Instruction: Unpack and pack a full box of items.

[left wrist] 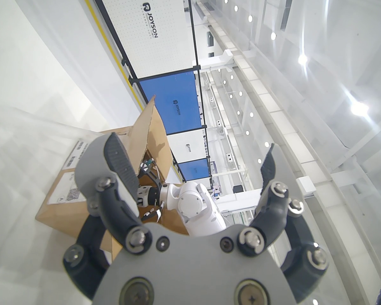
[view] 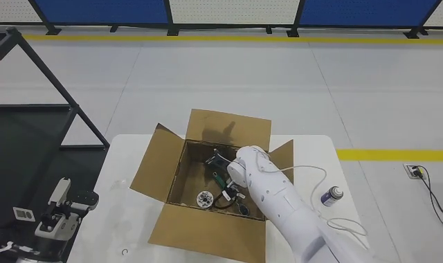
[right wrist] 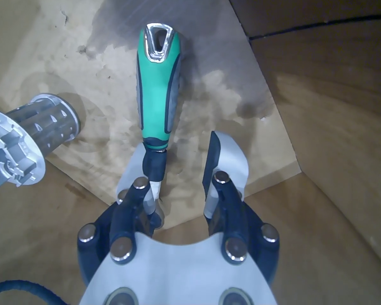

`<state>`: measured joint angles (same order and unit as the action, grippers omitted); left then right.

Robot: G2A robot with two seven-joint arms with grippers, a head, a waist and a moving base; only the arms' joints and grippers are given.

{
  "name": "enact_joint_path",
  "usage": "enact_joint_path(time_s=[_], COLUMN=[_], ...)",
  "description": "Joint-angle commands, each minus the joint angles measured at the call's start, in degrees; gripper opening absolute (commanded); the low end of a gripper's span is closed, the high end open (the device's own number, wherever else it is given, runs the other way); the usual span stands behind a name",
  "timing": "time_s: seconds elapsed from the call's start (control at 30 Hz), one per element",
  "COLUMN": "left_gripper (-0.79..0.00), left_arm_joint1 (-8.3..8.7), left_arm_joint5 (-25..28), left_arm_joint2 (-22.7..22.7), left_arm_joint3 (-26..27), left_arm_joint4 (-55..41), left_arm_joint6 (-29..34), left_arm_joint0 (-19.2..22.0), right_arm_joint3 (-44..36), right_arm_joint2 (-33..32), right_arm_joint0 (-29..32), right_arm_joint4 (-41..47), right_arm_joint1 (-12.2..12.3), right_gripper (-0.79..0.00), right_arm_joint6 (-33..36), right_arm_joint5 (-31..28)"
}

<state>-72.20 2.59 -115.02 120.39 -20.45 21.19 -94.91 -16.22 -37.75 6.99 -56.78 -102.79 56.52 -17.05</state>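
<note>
The right claw [right wrist: 177,143] is inside the box [view: 208,228], released. Its jaws flank the neck of the green-handled tool [right wrist: 157,90] on the box floor, seemingly lined up to lift it out. A finned metal part [right wrist: 28,128] lies beside the tool. Outside the box, a spray can [view: 332,195] rests on the bench [view: 111,214], and the left claw [left wrist: 192,144] hangs released.
</note>
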Motion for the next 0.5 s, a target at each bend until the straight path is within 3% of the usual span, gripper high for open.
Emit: enact_joint_path(time_s=[0.0,0.47], left_gripper=[0.000,0.000], left_arm_joint1=[0.00,0.00], left_arm_joint5=[0.0,0.0], left_arm_joint2=[0.0,0.0], left_arm_joint3=[0.0,0.0], left_arm_joint4=[0.0,0.0], left_arm_joint6=[0.0,0.0], left_arm_joint0=[0.0,0.0], right_arm_joint3=[-0.8,-11.8], right_arm_joint2=[-0.2,-3.3], right_arm_joint0=[0.3,4.8], right_arm_joint4=[-0.1,-2.4], right_arm_joint1=[0.3,4.6], right_gripper=[-0.443,-0.422], right_arm_joint6=[0.1,2.4], right_arm_joint5=[-0.1,1.1])
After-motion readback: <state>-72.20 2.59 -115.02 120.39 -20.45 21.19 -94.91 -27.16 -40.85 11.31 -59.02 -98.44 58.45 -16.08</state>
